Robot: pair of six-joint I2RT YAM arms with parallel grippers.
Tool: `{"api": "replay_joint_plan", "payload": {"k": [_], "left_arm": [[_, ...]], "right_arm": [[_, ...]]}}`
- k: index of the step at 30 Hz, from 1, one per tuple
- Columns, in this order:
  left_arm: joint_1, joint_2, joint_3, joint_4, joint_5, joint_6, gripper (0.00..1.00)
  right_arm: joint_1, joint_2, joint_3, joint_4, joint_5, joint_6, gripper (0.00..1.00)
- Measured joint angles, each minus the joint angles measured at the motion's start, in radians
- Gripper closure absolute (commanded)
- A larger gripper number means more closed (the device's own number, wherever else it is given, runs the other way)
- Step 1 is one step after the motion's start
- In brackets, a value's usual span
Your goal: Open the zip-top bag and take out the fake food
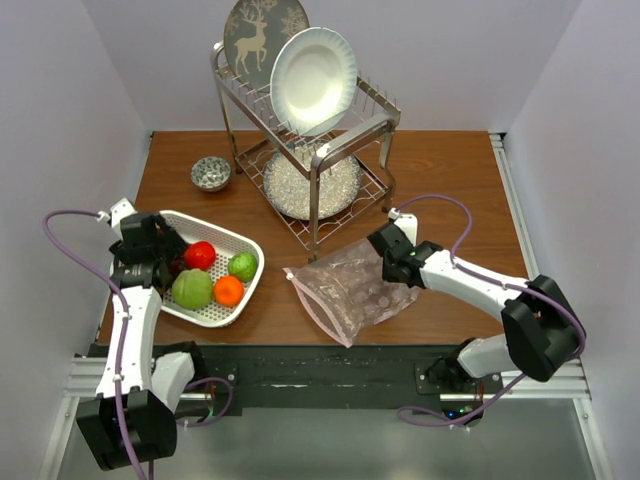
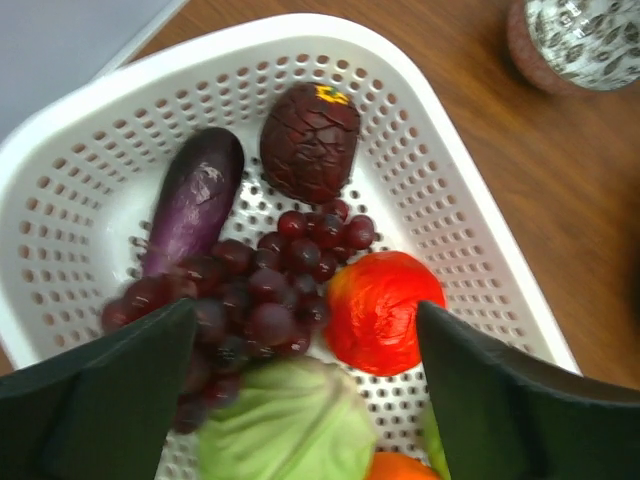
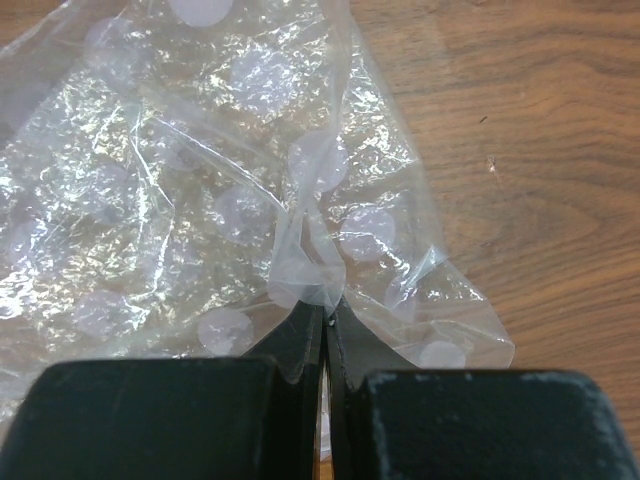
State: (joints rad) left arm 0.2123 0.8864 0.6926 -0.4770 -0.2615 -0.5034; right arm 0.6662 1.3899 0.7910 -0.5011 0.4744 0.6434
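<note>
The left gripper [image 2: 305, 325] hangs over the white basket [image 2: 300, 30], its fingers spread wide and gripping nothing. Beneath it, the fake food [image 2: 250, 295] lies inside the basket. Right of the basket, the right gripper [image 3: 325, 312] is pinched tight on a fold of the zip-top bag [image 3: 180, 180], which lies on the table [image 1: 450, 160].

Robotics laboratory test cell dressed as a kitchen counter: plain white walls [image 1: 60, 90] are enclosing a wooden table [image 1: 450, 170] on three sides, and a left arm [image 1: 135, 330] and a right arm [image 1: 470, 285] are standing mounted on a metal frame [image 1: 590, 385] at the near edge. Kitchen props are occupying the tabletop. A dish rack [image 1: 375, 120] is holding plates [image 1: 313, 80], while a small bowl [image 1: 211, 173] and a white perforated basket [image 1: 245, 243] of fake food [image 1: 192, 288] are sitting nearby.
</note>
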Motion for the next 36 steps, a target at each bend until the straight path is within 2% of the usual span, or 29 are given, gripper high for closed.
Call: {"api": "replay_joint_plan", "payload": {"k": [5,8,9,11,12,15,18,20,26,27,30,32,36], "left_arm": [[0.003,-0.025,-0.001,0.007,0.055,0.003,0.0],[0.003,-0.056,0.006,0.005,0.076,0.018,0.0],[0.003,-0.066,0.012,0.005,0.088,0.025,0.0],[0.003,-0.084,0.024,0.005,0.117,0.036,0.0],[0.003,-0.095,0.031,0.006,0.139,0.044,0.0],[0.002,-0.129,0.035,0.013,0.212,0.055,0.0],[-0.033,-0.146,0.035,0.017,0.262,0.051,0.0],[-0.126,-0.149,0.036,0.026,0.258,0.042,0.0],[-0.591,-0.092,0.036,0.097,0.136,-0.029,0.0],[-0.67,-0.073,0.034,0.114,0.106,-0.041,0.0],[-0.892,-0.037,0.009,0.176,0.013,-0.074,0.0],[-1.044,0.004,0.004,0.206,-0.063,-0.091,0.0],[-1.239,0.101,-0.01,0.258,-0.161,-0.114,0.0]], "right_arm": [[0.0,-0.035,0.0,-0.004,0.0,0.0,0.99],[0.0,-0.057,0.0,-0.007,0.0,-0.001,0.82],[0.0,-0.064,0.0,-0.008,0.0,-0.002,0.7],[0.0,-0.079,0.0,-0.013,-0.002,-0.004,0.57],[0.0,-0.091,0.0,-0.017,-0.004,-0.006,0.47],[0.0,-0.137,0.0,-0.024,-0.013,-0.01,0.34],[0.0,-0.178,0.0,-0.027,-0.024,-0.014,0.27],[0.0,-0.203,0.0,-0.028,-0.029,-0.014,0.24],[0.0,-0.266,0.002,-0.031,-0.064,-0.012,0.14],[0.0,-0.278,0.003,-0.031,-0.073,-0.01,0.1],[0.0,-0.333,0.003,-0.031,-0.096,-0.001,0.08],[0.0,-0.386,0.003,-0.029,-0.111,0.006,0.03],[0.0,-0.473,0.003,-0.022,-0.13,0.021,0.02]]}}
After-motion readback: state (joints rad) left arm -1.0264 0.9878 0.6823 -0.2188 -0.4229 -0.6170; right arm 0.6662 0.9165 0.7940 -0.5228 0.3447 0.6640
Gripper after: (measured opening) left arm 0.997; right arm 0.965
